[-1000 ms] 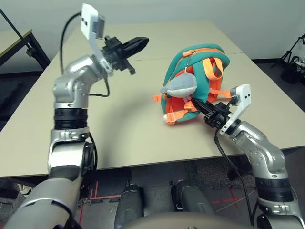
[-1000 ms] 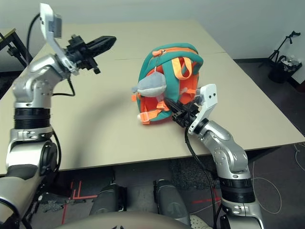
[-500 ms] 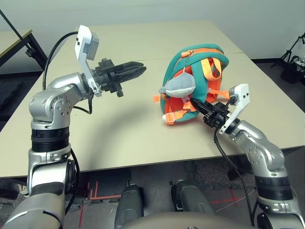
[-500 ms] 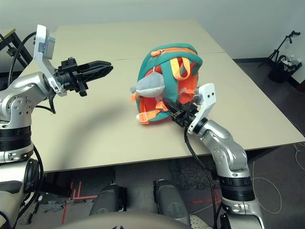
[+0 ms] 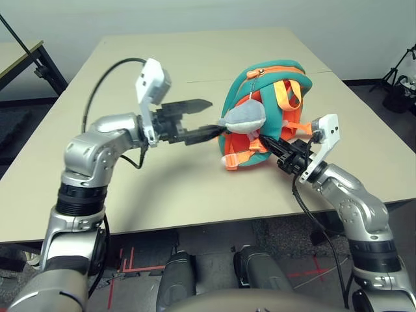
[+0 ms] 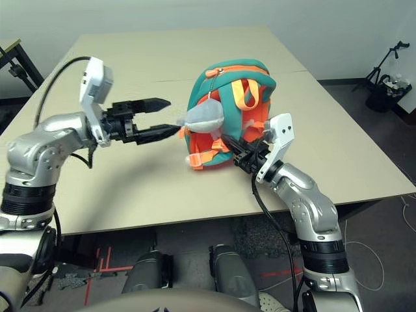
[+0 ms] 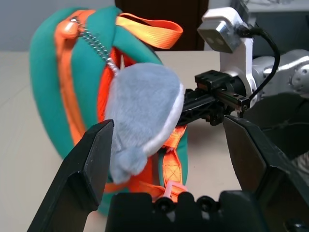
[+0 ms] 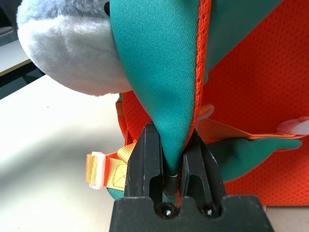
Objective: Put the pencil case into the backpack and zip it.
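On the beige table (image 5: 195, 58), right of centre, the backpack (image 5: 250, 91) stands upright: teal shell, orange back panel and orange straps facing the robot, zip running over its rim. A grey plush shark charm (image 5: 246, 117) hangs from the zip line against the near face of the bag.

Right gripper (image 8: 170, 159): fingers closed on a teal strap flap of the backpack at its lower right side, the fabric pinched between the two black fingers, as the right wrist view shows plainly. The arm reaches in from the near right, its white camera bracket raised beside the bag.

Left gripper (image 5: 201, 119): fingers spread apart, holding nothing. It points rightward at the backpack from the left, level with the shark charm. The nearer finger tip lies just beside the charm's tail end; whether it touches cannot be told. In the left wrist view the charm sits between the two spread fingers, ahead of them.

Pencil case: cannot be seen in any view, so its position cannot be stated.

Zip: appears closed along the visible rim.
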Controlling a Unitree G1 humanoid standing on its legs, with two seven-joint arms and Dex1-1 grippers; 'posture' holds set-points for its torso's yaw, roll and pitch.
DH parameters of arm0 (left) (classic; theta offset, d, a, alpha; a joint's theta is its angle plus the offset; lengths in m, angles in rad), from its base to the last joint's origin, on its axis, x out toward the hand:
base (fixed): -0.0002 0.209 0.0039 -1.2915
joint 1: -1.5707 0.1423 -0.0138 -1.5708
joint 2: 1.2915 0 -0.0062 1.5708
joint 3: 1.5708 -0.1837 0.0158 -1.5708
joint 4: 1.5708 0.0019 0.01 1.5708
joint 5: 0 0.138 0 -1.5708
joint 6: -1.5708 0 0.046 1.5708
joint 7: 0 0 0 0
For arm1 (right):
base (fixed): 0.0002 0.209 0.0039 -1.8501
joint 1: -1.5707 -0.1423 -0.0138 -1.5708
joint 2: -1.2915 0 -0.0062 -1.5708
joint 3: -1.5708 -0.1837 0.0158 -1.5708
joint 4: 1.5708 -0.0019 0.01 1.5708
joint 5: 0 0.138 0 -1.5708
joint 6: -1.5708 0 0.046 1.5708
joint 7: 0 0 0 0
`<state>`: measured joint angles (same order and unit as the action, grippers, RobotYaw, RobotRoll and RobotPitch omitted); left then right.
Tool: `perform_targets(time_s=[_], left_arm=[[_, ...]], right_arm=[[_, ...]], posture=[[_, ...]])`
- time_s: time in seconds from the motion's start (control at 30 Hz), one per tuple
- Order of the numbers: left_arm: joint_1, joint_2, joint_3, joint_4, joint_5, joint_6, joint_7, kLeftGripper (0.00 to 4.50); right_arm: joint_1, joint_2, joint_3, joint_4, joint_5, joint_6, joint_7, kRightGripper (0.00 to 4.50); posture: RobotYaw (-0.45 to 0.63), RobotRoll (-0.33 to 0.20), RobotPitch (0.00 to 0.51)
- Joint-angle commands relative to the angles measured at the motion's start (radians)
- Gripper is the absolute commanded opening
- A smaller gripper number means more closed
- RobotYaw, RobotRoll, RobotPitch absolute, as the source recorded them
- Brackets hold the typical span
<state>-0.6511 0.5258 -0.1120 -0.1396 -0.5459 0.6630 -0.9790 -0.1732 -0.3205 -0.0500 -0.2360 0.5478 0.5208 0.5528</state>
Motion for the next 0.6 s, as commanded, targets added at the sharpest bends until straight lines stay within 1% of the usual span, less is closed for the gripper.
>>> perform_targets(time_s=[0.03, 0.17, 0.27, 0.47, 0.6], left_arm=[[-0.026, -0.018, -0.051, 0.050, 0.054, -0.053, -0.020, 4.50], [-0.055, -0.049, -0.067, 0.096, 0.076, -0.077, -0.030, 4.50], [-0.070, -0.053, -0.087, 0.140, 0.111, -0.112, -0.044, 4.50], [-0.101, -0.090, -0.083, 0.215, 0.144, -0.162, -0.043, 4.50], [-0.113, -0.115, -0.080, 0.235, 0.147, -0.168, -0.041, 4.50]], right_arm=[[-0.007, -0.010, 0.058, -0.027, -0.005, 0.032, 0.028, 0.14], [-0.013, -0.021, 0.061, -0.061, 0.001, 0.046, 0.026, 0.14], [-0.010, -0.029, 0.064, -0.081, 0.003, 0.056, 0.030, 0.14], [0.006, -0.038, 0.064, -0.115, 0.016, 0.073, 0.038, 0.14], [0.014, -0.042, 0.067, -0.127, 0.019, 0.080, 0.042, 0.14]], posture=[[-0.16, 0.000, 0.025], [-0.18, 0.000, 0.022], [-0.19, 0.000, 0.020], [-0.20, 0.000, 0.019], [-0.21, 0.000, 0.019]])
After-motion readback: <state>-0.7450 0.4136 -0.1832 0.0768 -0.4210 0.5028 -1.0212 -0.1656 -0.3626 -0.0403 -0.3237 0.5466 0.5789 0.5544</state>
